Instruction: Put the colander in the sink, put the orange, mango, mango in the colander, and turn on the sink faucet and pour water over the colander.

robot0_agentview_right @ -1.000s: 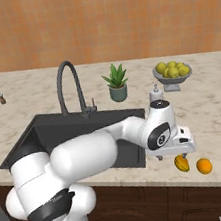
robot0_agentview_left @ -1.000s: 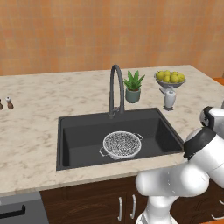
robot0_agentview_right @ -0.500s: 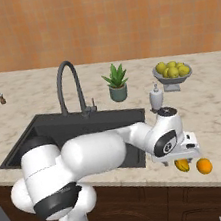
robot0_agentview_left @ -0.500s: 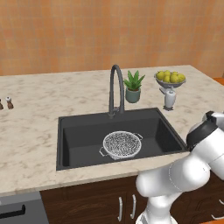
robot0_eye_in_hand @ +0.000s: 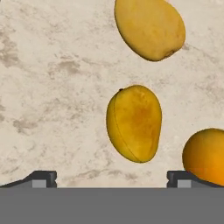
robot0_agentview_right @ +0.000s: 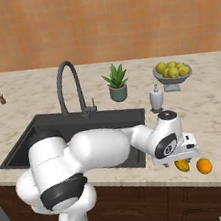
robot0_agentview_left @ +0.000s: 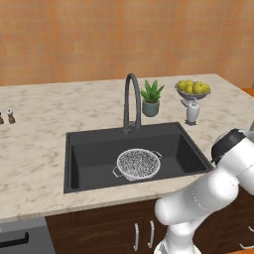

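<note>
Arm (robot0_agentview_right: 89, 154): glossy white rounded segments, bulbous at the joints, separated by black ring bands. Wrist carries a dark round cap. Tool (robot0_eye_in_hand: 111, 178): small dark grey square fingertips (robot0_eye_in_hand: 43, 178).

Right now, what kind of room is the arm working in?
A kitchen, rendered rather than real. A black sink is set in a marble-look counter with a gooseneck faucet behind it, a colander lies in the basin, and a fruit bowl stands against the orange-tiled back wall.
</note>
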